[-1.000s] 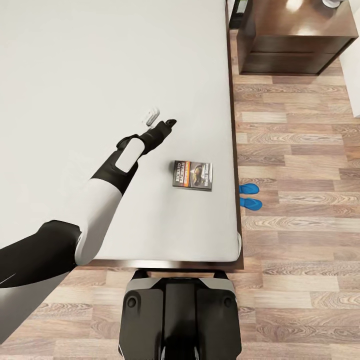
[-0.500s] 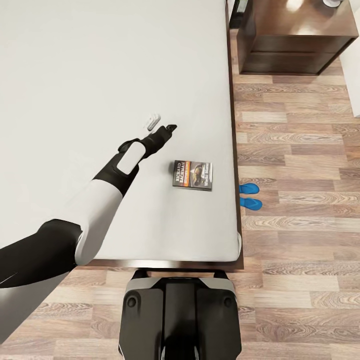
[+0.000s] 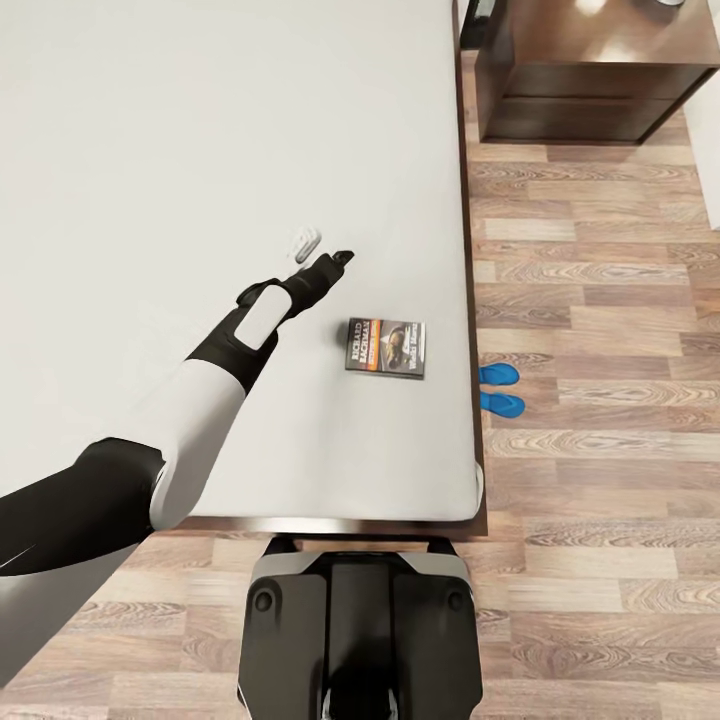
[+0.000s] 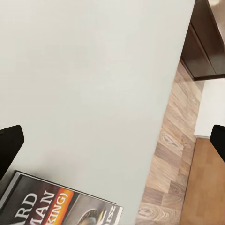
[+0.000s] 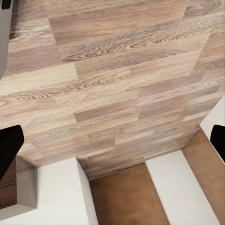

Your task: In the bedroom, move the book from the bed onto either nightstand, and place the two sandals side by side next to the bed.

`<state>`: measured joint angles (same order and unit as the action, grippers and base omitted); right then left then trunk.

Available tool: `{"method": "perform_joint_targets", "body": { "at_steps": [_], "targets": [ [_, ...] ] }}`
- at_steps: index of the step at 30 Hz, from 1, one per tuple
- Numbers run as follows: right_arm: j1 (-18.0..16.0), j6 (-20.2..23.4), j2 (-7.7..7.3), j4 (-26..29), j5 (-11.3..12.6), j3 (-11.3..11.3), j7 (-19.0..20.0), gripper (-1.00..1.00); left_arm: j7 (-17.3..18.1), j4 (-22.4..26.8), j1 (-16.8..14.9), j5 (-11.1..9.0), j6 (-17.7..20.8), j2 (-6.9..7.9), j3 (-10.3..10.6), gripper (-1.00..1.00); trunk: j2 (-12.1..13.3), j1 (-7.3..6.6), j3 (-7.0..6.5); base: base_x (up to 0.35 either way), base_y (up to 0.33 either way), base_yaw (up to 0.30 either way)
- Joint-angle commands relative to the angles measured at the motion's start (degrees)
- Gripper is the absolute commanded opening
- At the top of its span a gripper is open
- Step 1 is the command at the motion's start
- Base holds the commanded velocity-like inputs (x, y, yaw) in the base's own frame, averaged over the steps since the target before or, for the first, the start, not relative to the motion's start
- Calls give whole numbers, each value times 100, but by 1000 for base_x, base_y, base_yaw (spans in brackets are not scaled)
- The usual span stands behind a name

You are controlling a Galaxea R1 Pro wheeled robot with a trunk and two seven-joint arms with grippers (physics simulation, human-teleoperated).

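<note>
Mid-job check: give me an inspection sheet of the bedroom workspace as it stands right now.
Surface: bed, plain grey mattress, dark frame edge on the nightstand side.
Job's things: book lying flat on the mattress near that edge, not gripped; two blue sandals side by side on the floor by the bed; nightstand beyond them, beside the bed's right edge.
Clutter: none seen on the mattress.
Grippers: left gripper open above the mattress, short of the book; right gripper open over the floor.
Cables: nothing seen.
Surroundings: wood-plank floor; robot base at the bed's foot.
</note>
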<state>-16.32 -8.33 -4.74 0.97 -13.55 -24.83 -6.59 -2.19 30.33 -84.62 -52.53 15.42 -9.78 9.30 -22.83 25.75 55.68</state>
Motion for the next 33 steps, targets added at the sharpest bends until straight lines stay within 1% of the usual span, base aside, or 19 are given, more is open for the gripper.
{"method": "perform_joint_targets", "body": {
  "at_steps": [1,14,23,33],
  "targets": [
    [-3,-21,-1,-9,-60,-48,-18,100,-22,4,-2,-47,10,3,16,100,-9,3,14,0,0,0],
    [-3,-22,-1,-9,-60,-48,-18,100,-19,-4,-2,-47,-40,3,19,100,-9,3,128,0,0,0],
    [-3,-24,-1,-9,-60,-48,-18,100,-5,-180,-2,-41,-108,3,19,100,-9,3,207,0,0,0],
    [-3,-24,-1,-9,-60,-48,-18,100,114,-242,0,-44,-167,2,23,100,-9,3,246,0,0,0]
  ]
}}
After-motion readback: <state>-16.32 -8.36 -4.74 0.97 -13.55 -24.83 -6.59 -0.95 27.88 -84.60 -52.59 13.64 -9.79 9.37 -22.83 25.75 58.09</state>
